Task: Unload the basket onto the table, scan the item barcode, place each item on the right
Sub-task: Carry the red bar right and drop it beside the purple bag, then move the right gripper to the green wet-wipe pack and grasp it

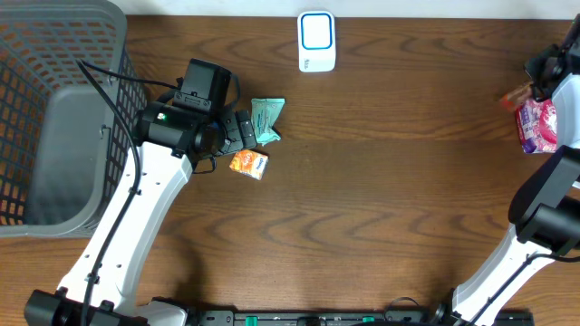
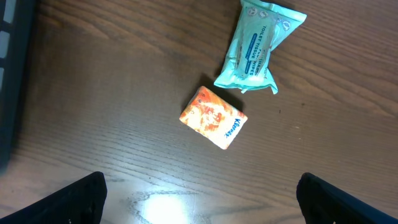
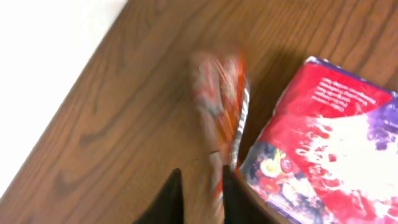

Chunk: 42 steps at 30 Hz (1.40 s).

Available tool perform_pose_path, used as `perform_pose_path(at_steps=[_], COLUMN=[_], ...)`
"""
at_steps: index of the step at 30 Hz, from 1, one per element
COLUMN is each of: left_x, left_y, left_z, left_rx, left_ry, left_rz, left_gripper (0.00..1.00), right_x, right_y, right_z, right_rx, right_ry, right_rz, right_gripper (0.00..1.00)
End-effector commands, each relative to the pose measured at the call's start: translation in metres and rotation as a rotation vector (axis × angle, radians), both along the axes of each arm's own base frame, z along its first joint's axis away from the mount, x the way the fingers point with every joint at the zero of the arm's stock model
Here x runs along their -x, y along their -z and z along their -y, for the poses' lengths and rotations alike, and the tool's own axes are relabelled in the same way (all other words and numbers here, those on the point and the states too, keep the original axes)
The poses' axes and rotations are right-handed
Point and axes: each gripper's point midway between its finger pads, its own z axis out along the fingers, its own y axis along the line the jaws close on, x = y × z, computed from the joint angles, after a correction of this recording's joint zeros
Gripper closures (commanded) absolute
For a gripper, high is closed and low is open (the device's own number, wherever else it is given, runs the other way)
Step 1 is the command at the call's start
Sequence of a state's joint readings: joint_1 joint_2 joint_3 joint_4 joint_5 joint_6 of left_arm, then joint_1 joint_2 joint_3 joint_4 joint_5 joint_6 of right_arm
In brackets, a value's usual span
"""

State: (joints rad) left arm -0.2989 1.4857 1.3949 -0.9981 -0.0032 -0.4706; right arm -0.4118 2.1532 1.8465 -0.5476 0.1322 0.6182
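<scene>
A white and blue barcode scanner (image 1: 317, 41) lies at the table's far edge. My left gripper (image 1: 246, 134) (image 2: 199, 208) hangs open over the table, nothing between its fingers. Just ahead of it lie a small orange tissue packet (image 1: 248, 164) (image 2: 214, 117) and a teal wipes packet (image 1: 267, 118) (image 2: 258, 46). At the far right, my right gripper (image 1: 535, 84) (image 3: 202, 199) has its jaws slightly apart, with wood showing in the gap. A blurred orange-red packet (image 1: 515, 97) (image 3: 221, 106) is falling from the right gripper. It is beside a red and purple bag (image 1: 536, 125) (image 3: 323, 143).
A grey mesh basket (image 1: 54, 118) fills the far left of the table, with the left arm's black cable looping over its edge. The table's far edge runs close to the right gripper, with white floor (image 3: 50, 37) beyond it.
</scene>
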Motion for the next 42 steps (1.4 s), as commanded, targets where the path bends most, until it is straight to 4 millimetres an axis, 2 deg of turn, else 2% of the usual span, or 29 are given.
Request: perform_pose_path(at_steps=[1, 2, 4, 6, 9, 15, 18, 20, 25, 31, 39, 42], left_x=[-0.002, -0.002, -0.002, -0.002, -0.002, -0.002, -0.002, -0.002, -0.002, -0.002, -0.002, -0.002], left_y=[-0.002, -0.002, -0.002, -0.002, -0.002, -0.002, -0.002, -0.002, -0.002, -0.002, -0.002, -0.002], left_z=[-0.002, -0.002, -0.002, -0.002, -0.002, -0.002, -0.002, -0.002, -0.002, -0.002, -0.002, -0.002], left_rx=[-0.011, -0.011, -0.011, -0.011, -0.011, -0.011, -0.011, -0.011, -0.011, -0.011, -0.011, -0.011], left_ry=[0.003, 0.003, 0.003, 0.003, 0.003, 0.003, 0.003, 0.003, 0.003, 0.003, 0.003, 0.003], left_rz=[0.004, 0.004, 0.004, 0.004, 0.004, 0.004, 0.004, 0.004, 0.004, 0.004, 0.004, 0.004], left_gripper=[0.02, 0.02, 0.02, 0.02, 0.02, 0.02, 0.02, 0.02, 0.02, 0.02, 0.02, 0.02], right_x=[-0.002, -0.002, 0.000, 0.002, -0.011, -0.037, -0.040, -0.034, -0.010, 0.011, 0.028, 0.034], right_y=[0.019, 0.025, 0.033, 0.037, 0.033, 0.000, -0.023, -0.033, -0.019, 0.002, 0.016, 0.024], right_z=[0.004, 0.004, 0.003, 0.000, -0.022, -0.116, -0.175, -0.218, -0.297, -0.380, -0.504, -0.532], right_rx=[-0.054, -0.059, -0.064, -0.062, -0.081, -0.301, -0.456, -0.570, -0.640, -0.568, -0.496, -0.477], right_ry=[0.084, 0.089, 0.089, 0.059, -0.141, -0.564, -0.759, -0.880, -1.046, -1.172, -1.269, -1.217], right_rz=[0.010, 0.001, -0.018, -0.045, -0.037, 0.134, 0.230, 0.254, 0.129, -0.027, -0.073, -0.097], right_gripper=[0.70, 0.54, 0.33, 0.26, 0.26, 0.21, 0.22, 0.20, 0.09, 0.01, 0.01, 0.04])
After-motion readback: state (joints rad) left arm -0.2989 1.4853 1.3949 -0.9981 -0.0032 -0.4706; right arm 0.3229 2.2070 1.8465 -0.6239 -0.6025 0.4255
